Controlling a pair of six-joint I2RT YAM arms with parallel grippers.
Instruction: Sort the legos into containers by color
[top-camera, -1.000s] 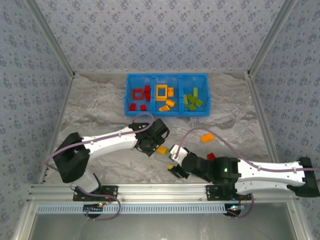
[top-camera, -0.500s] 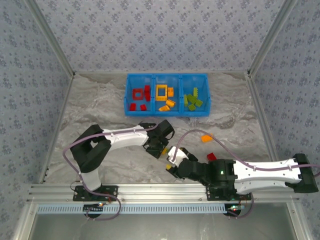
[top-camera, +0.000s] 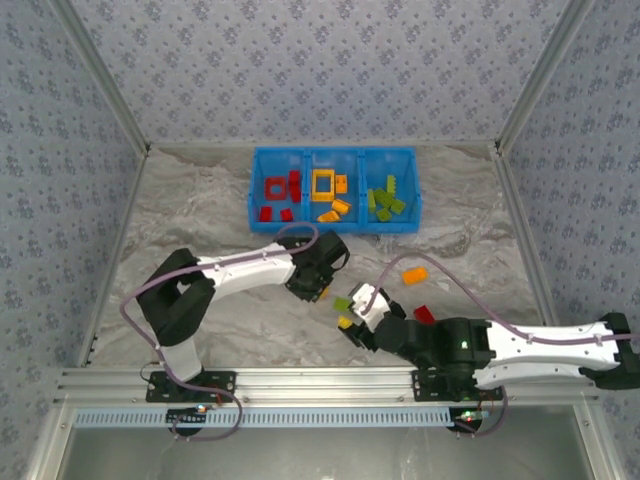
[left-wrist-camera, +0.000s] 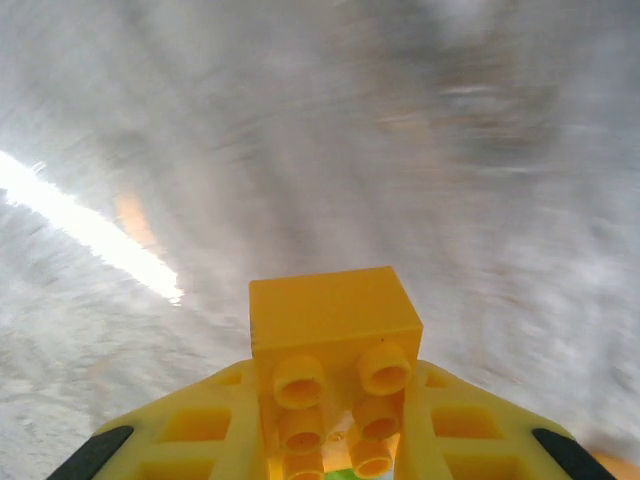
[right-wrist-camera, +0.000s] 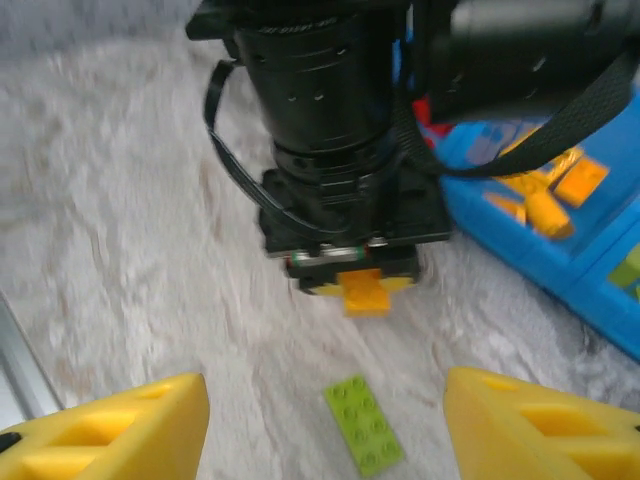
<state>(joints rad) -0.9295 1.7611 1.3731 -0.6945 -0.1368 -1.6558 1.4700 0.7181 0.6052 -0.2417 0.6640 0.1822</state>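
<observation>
Left claw clenched on orange-yellow brick, mid-table, near side of blue tray. Light, stiff, slick plastic; likely best pinched across flat sides. Right claw released over lime green brick on table.

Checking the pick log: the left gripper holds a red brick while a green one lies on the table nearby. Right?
No: the left wrist view shows the brick in the left gripper is orange-yellow, not red. The green brick does lie on the table near it.
</observation>
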